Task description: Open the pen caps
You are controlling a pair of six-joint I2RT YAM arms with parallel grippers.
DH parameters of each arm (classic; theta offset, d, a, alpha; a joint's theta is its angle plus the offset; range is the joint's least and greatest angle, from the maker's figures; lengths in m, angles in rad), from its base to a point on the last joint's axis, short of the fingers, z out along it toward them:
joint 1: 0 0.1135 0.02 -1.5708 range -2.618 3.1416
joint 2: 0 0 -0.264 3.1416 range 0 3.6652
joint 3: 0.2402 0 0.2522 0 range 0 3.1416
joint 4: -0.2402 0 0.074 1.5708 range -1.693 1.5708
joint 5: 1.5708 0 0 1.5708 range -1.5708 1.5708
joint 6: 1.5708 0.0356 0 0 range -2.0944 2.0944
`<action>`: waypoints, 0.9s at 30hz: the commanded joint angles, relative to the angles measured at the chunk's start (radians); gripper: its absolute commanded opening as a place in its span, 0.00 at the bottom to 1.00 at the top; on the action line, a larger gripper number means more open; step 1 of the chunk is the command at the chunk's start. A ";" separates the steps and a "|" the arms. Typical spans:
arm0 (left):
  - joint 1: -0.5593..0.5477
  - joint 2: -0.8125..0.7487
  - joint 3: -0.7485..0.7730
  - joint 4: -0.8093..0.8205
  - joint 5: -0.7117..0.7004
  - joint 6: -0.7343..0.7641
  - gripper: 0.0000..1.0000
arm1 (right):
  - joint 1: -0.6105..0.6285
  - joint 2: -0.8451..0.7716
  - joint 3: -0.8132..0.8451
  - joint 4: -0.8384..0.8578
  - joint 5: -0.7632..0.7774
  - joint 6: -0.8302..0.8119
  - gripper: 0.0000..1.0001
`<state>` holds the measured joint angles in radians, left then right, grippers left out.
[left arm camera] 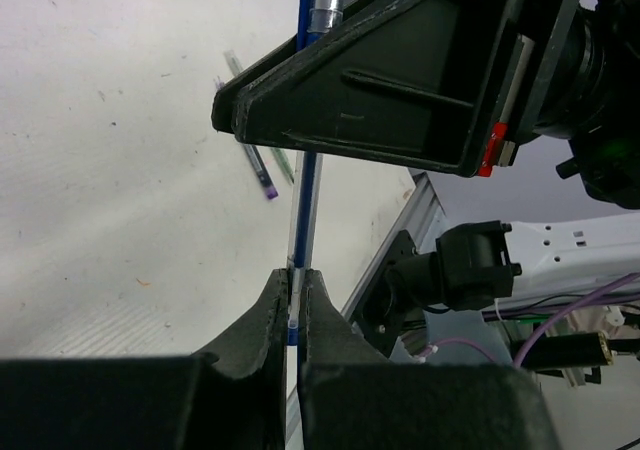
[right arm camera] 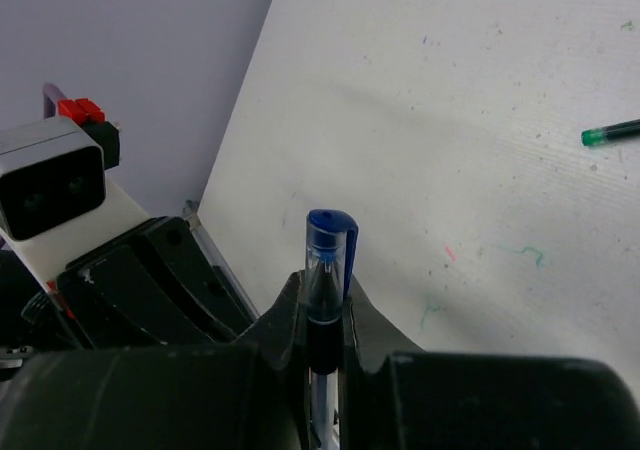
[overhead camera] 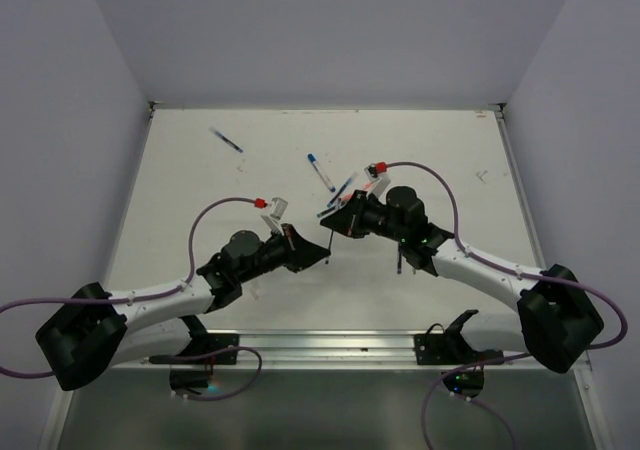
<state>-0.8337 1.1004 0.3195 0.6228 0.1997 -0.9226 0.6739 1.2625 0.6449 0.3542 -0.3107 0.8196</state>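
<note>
Black fingers of the right gripper (right arm camera: 325, 292) fill the bottom of its own wrist view, and they're squeezed tight on the blue cap (right arm camera: 330, 238). The cap's rounded top and clip poke out just past the fingertips. Over to the left gripper (left arm camera: 296, 292): jaws together too, pinching the thin opposite end of the same pen (left arm camera: 304, 200). That pen runs straight up from there and disappears behind the right arm's dark fingers.

From overhead, the two grippers meet nose to nose above the middle of the white table (overhead camera: 190, 190), the pen bridging them in the air with the cap sitting on its end.

Down on the table, a green pen (right arm camera: 610, 132) lies off to the side in the right wrist view, well apart from the action. In the left wrist view a purple-tipped pen (left arm camera: 263, 177) lies flat on the table behind the held one. Farther back, a white pen (overhead camera: 320, 171) with a blue end and a dark pen (overhead camera: 227, 140) lie loose, well apart from each other.
</note>
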 commanded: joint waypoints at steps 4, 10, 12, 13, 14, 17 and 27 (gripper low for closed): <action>-0.016 -0.016 0.090 -0.059 -0.039 0.043 0.28 | -0.004 -0.034 0.002 -0.056 0.039 -0.063 0.00; -0.002 -0.073 0.235 -0.359 -0.169 0.143 0.61 | -0.004 -0.077 0.074 -0.304 -0.068 -0.285 0.00; 0.028 -0.083 0.266 -0.415 -0.168 0.166 0.61 | -0.005 -0.089 0.085 -0.348 -0.140 -0.370 0.00; 0.041 -0.086 0.285 -0.422 -0.163 0.168 0.61 | -0.004 -0.097 0.079 -0.351 -0.169 -0.390 0.00; 0.054 -0.091 0.289 -0.425 -0.152 0.165 0.61 | -0.004 -0.109 0.069 -0.351 -0.210 -0.404 0.00; 0.114 -0.085 0.283 -0.374 -0.057 0.146 0.55 | -0.004 -0.141 0.039 -0.360 -0.342 -0.441 0.00; 0.134 -0.010 0.221 -0.089 0.185 0.110 0.43 | -0.004 -0.138 0.018 -0.228 -0.484 -0.370 0.00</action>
<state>-0.7006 1.0813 0.5606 0.4007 0.2840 -0.8028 0.6720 1.1248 0.6559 0.0692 -0.7250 0.4473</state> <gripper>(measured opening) 0.436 0.146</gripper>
